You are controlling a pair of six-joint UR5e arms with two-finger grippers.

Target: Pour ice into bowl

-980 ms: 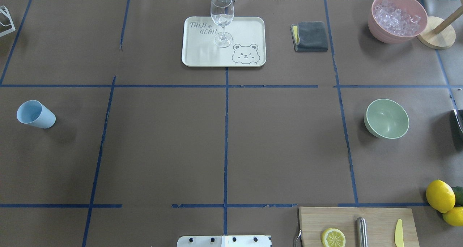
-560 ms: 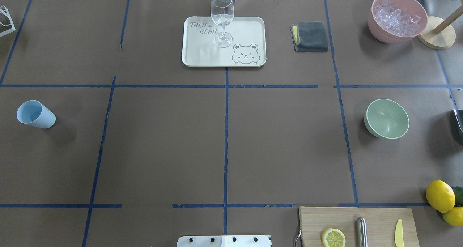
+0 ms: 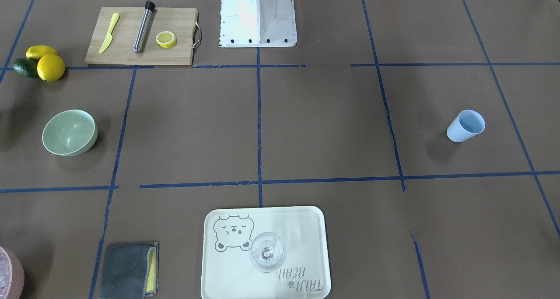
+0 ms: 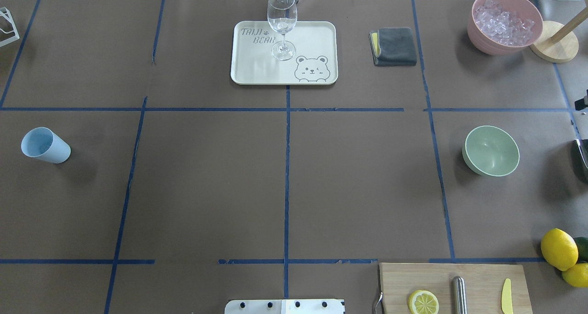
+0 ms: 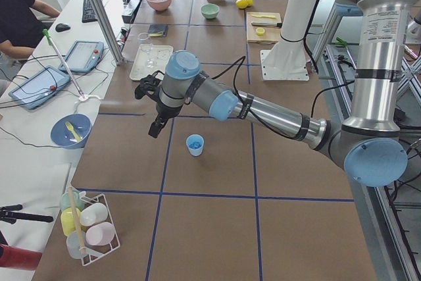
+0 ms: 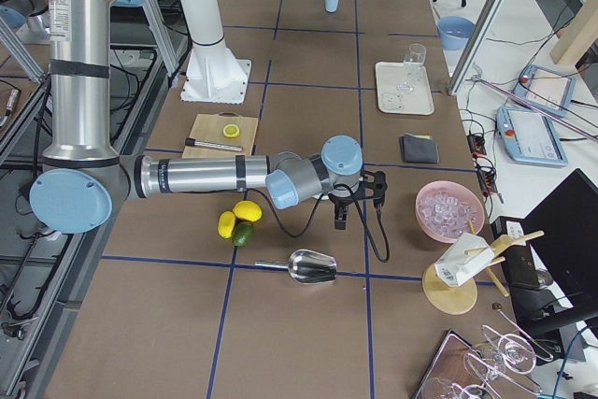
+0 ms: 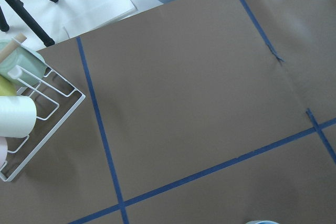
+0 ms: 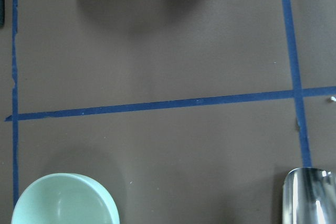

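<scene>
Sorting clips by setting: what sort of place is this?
Probably a robotics lab staged as a drinks station: the left arm over a tape-gridded table, tablets alongside, a wine glass and lemons.

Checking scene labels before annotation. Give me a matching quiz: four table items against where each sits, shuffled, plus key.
Things:
1. bowl
2. light blue cup
3. wine glass
4. lemon half

Places:
A. on the cutting board
B. on the bare table, robot's left side
C. on the tray
D. on the bare table, robot's right side

Pairs: 1-D, 2-B, 3-C, 4-A
</scene>
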